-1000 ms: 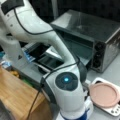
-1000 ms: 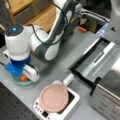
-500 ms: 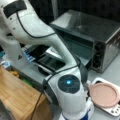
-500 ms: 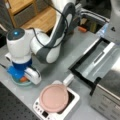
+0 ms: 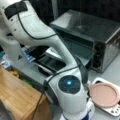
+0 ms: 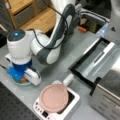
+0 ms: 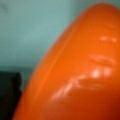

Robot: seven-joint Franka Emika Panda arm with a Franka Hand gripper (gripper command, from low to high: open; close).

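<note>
Arm lowered slightly since earlier, gripper point(image 6: 22, 79) down over one orange carrot-like object point(image 7: 75, 75) in teal dish point(image 6: 22, 83) near desk's edge, long axis diagonal, tip upward in wrist view, pincer state cannot tell.

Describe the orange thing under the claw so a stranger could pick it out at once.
Start at the open toaster oven and cross the grey table to a front view's left, where the arm's blue claw reaches down onto a pale teal dish. There lies the orange thing, smooth, glossy and rounded. It is the only orange item in the dish; the neighbouring plate is pink.
</note>
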